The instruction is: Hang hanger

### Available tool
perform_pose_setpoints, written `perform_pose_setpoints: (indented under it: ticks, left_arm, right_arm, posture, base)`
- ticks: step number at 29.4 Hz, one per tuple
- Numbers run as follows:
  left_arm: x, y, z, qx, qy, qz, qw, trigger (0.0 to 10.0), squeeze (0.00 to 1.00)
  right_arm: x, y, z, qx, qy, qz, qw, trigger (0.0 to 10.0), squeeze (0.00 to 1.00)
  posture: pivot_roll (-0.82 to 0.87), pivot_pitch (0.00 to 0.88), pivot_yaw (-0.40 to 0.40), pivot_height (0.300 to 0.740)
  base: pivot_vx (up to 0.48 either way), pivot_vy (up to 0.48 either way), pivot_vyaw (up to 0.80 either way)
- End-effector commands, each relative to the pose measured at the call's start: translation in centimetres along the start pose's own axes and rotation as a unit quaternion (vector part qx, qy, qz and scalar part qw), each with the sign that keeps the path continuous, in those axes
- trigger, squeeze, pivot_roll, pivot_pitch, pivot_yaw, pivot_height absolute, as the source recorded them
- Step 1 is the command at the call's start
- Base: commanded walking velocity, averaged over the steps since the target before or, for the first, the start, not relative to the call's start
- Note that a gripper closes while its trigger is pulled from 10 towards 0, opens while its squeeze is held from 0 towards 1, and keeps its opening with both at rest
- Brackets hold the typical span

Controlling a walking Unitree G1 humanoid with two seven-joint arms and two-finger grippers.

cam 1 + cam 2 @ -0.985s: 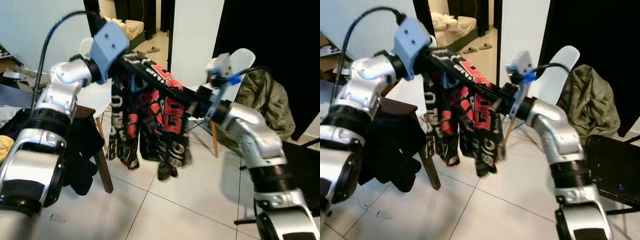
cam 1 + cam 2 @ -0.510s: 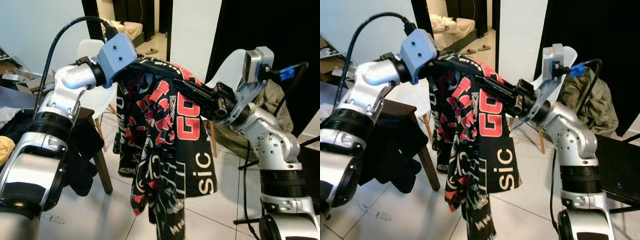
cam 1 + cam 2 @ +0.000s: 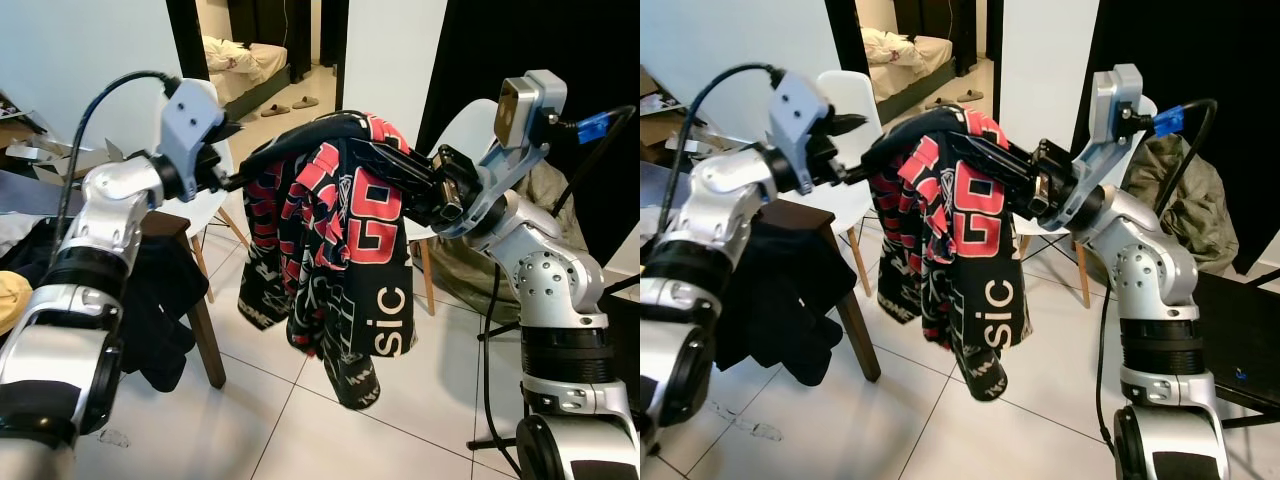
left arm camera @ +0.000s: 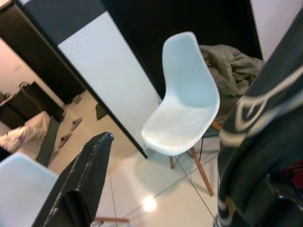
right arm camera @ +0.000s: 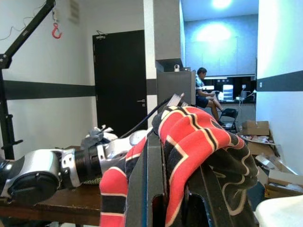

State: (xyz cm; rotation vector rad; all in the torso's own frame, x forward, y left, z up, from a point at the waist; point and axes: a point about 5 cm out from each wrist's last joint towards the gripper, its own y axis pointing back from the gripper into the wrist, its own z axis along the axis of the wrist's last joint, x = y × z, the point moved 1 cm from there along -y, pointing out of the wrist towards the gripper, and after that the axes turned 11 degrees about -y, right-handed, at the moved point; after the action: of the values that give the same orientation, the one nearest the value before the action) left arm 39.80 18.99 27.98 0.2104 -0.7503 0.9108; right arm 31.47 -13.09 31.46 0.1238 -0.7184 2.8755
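Hanger itself was hidden under a black-and-red printed garment [image 3: 345, 240] that hung in mid-air between the two raised arms. The right gripper [image 3: 385, 160] reached in from the right, its long fingers clamped on the garment's top fold. The left gripper [image 3: 245, 172] pointed at the cloth's upper left edge; its fingers were apart. Behind stood a white chair [image 4: 187, 106], a dark table [image 3: 185, 250] to the left.

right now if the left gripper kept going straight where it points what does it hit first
Most likely the red and black garment draped right at the left gripper fingertips; beyond it, the left wrist view shows a white chair, though depth is hard to judge.
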Motion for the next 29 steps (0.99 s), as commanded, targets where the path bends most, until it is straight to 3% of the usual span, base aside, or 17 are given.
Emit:
perform_pose_setpoints:
  ticks: [1, 6, 8, 13, 14, 15, 17, 18, 20, 21, 22, 23, 27, 29]
  left_arm:
    - [0.2, 1.3, -1.4, 0.027, 0.000, 0.019, 0.999, 10.0, 1.00]
    - [0.7, 1.8, -1.2, 0.015, 0.012, 0.041, 0.999, 10.0, 1.00]
    - [1.7, 2.3, 0.2, -0.028, 0.040, 0.067, 0.997, 10.0, 1.00]
    - [1.7, 2.3, 2.4, -0.097, 0.074, 0.058, 0.991, 10.0, 1.00]
    - [1.3, 2.2, 4.0, -0.150, 0.098, 0.039, 0.983, 10.0, 1.00]
    - [1.3, 2.2, 4.0, -0.150, 0.098, 0.039, 0.983, 10.0, 1.00]
    - [-0.8, 3.0, 7.1, -0.245, 0.135, -0.064, 0.958, 10.0, 1.00]
    - [-1.9, 3.4, 7.8, -0.262, 0.127, -0.113, 0.950, 10.0, 0.89]
    - [-2.6, 3.7, 7.9, -0.264, 0.119, -0.140, 0.947, 10.0, 0.89]
    - [-3.1, 3.7, 7.1, -0.236, 0.104, -0.152, 0.954, 10.0, 0.16]
    - [-3.2, 3.7, 6.5, -0.215, 0.095, -0.155, 0.959, 10.0, 0.16]
    - [-3.2, 3.6, 5.8, -0.195, 0.095, -0.148, 0.965, 10.0, 0.00]
    - [-3.6, 3.3, 5.5, -0.172, 0.082, -0.138, 0.972, 10.0, 0.00]
    - [-3.5, 2.7, 6.0, -0.165, 0.042, -0.106, 0.980, 10.0, 0.00]
  right_arm:
    - [0.1, -0.1, 1.3, -0.022, 0.008, 0.002, 1.000, 0.0, 0.00]
    - [-0.2, -0.1, 1.2, -0.024, 0.005, -0.012, 1.000, 0.0, 0.00]
    - [-1.1, 0.0, 1.5, -0.040, 0.000, -0.051, 0.998, 0.0, 0.00]
    - [-1.6, 0.0, 1.7, -0.050, -0.004, -0.070, 0.996, 0.0, 0.00]
    - [-1.7, -0.1, 1.6, -0.048, -0.006, -0.072, 0.996, 0.0, 0.00]
    - [-1.7, -0.1, 1.6, -0.048, -0.006, -0.072, 0.996, 0.0, 0.00]
    - [-2.0, -0.3, 1.0, -0.042, -0.011, -0.085, 0.995, 0.0, 0.00]
    - [-2.3, -0.3, 0.8, -0.041, -0.014, -0.096, 0.994, 0.0, 0.00]
    - [-2.5, -0.4, 0.7, -0.042, -0.016, -0.104, 0.994, 0.0, 0.00]
    - [-2.8, -0.3, 0.8, -0.045, -0.019, -0.115, 0.992, 0.0, 0.00]
    - [-3.0, -0.2, 0.8, -0.047, -0.021, -0.122, 0.991, 0.0, 0.00]
    - [-3.1, -0.1, 0.8, -0.046, -0.021, -0.125, 0.991, 0.0, 0.00]
    - [-2.9, -0.1, 0.6, -0.037, -0.024, -0.122, 0.992, 0.0, 0.00]
    - [-2.5, -0.2, 0.3, -0.027, -0.026, -0.111, 0.993, 0.0, 0.00]
  posture:
    - [-0.02, 0.000, -0.007, 0.740]
    - [-0.03, 0.000, -0.010, 0.740]
    - [-0.03, 0.000, -0.012, 0.740]
    - [-0.02, 0.000, -0.016, 0.740]
    - [-0.02, 0.000, -0.018, 0.740]
    - [-0.02, 0.000, -0.018, 0.740]
    - [-0.02, 0.000, -0.019, 0.740]
    - [-0.02, 0.000, -0.019, 0.740]
    - [-0.02, 0.000, -0.019, 0.740]
    - [-0.03, 0.000, -0.017, 0.740]
    - [-0.03, 0.000, -0.017, 0.740]
    - [-0.03, 0.000, -0.015, 0.740]
    - [-0.03, 0.000, -0.016, 0.740]
    - [-0.04, 0.000, -0.016, 0.740]
  base:
    - [0.000, 0.000, 0.00]
    - [0.000, 0.000, 0.00]
    - [0.000, 0.000, 0.00]
    - [0.000, 0.000, 0.00]
    - [0.000, 0.000, 0.00]
    - [0.000, 0.000, 0.00]
    - [0.000, 0.000, 0.00]
    - [0.000, 0.000, 0.00]
    - [0.000, 0.000, 0.00]
    - [0.000, 0.000, 0.00]
    - [0.000, 0.000, 0.00]
    - [0.000, 0.000, 0.00]
    - [0.000, 0.000, 0.00]
    - [0.000, 0.000, 0.00]
